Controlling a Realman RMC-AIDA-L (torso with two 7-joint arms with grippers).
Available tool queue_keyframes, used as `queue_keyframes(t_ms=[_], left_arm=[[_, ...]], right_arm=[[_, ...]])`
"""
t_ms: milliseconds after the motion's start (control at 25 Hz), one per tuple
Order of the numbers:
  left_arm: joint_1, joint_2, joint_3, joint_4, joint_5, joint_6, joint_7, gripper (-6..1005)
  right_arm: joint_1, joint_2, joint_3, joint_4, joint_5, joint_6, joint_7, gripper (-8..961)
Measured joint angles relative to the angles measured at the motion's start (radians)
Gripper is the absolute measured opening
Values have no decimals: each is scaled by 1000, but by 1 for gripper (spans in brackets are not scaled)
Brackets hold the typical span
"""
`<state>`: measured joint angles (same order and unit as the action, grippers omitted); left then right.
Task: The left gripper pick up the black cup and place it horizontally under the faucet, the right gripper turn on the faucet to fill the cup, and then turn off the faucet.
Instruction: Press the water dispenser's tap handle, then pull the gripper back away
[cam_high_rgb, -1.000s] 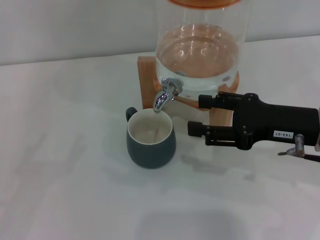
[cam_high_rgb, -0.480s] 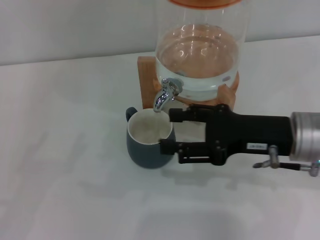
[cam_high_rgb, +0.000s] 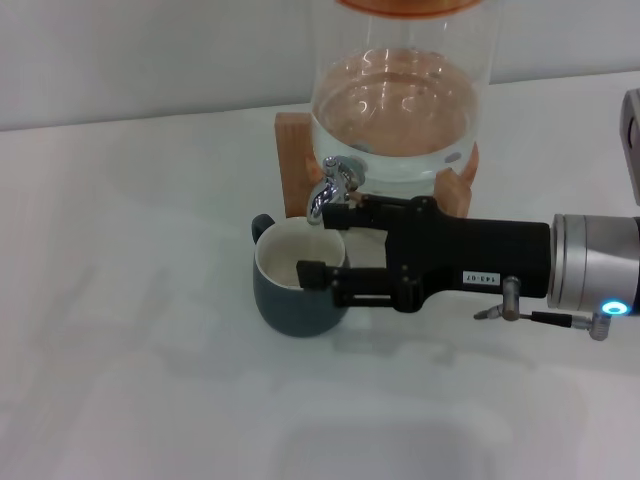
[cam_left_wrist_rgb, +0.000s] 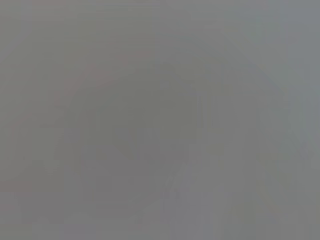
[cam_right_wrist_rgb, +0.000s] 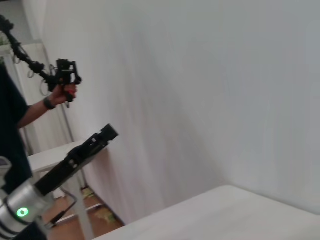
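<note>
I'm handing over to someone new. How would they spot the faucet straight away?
Find the big clear glass dispenser of water on its wooden stand. At its base, facing the camera, a small part juts out just above the black cup: the faucet. It is the only shiny chrome thing, with a down-curved spout.

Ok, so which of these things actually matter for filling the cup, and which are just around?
In the job:
black cup, under the spout
faucet
glass dispenser
right gripper, open, reaching at the faucet
left gripper, raised far off

Just around:
wooden stand
person holding a black handset
</note>
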<state>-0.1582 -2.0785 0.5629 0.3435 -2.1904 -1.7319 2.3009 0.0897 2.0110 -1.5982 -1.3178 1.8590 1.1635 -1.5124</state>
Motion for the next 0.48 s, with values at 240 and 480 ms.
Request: queue_keyframes(t_ms=[240,480], left_arm=[[0,0,0,0,0,-5,-1,761],[0,0,0,2,0,-8,-15,761]], right_arm=[[-1,0,-20,1,16,-48,-1,783],[-6,0,-63,-6,22,-98,-7,783]])
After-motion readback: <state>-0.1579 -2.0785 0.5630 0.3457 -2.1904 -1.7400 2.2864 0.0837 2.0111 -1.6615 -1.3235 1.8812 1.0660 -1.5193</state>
